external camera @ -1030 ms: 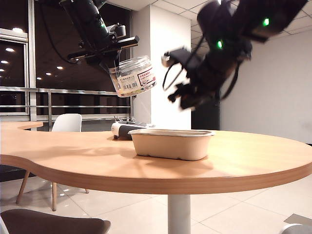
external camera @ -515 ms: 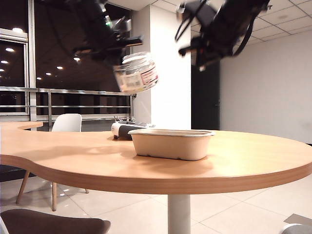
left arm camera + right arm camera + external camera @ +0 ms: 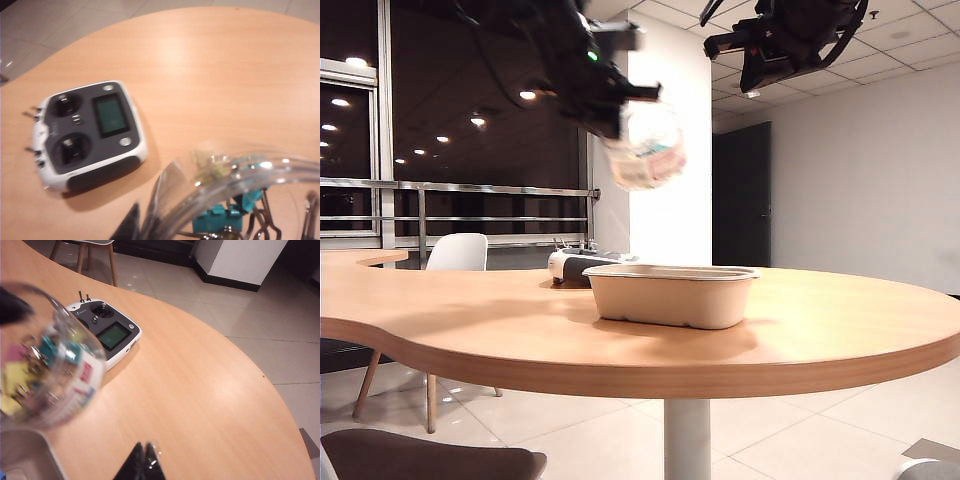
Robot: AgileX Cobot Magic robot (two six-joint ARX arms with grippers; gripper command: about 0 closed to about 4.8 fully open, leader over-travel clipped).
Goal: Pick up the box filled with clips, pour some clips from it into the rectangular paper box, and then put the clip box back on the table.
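Note:
The box filled with clips (image 3: 645, 150), a clear round jar with labels, hangs blurred and tilted high above the rectangular paper box (image 3: 670, 295), a beige pulp tray on the table (image 3: 800, 340). My left gripper (image 3: 620, 115) is shut on the jar's rim. In the left wrist view the jar's clear rim (image 3: 240, 167) arcs beside my left gripper (image 3: 145, 225), with teal clips (image 3: 220, 217) inside. My right gripper (image 3: 775, 45) is raised near the ceiling, apart from the jar. Its tips (image 3: 144, 460) are pressed together, and the jar (image 3: 50, 370) with colourful clips (image 3: 17, 377) hangs over the tray's corner (image 3: 25, 455).
A dark grey-white remote controller (image 3: 578, 265) lies on the table behind the tray, also seen as the controller (image 3: 87, 132) and the controller (image 3: 107, 335). A white chair (image 3: 458, 252) stands beyond the table's far edge. The table's curved edge (image 3: 260, 385) drops to tiled floor.
My left arm has carried the jar right and tipped it over, now above the tray. My right arm has risen up and away to the top right, its jaws closing.

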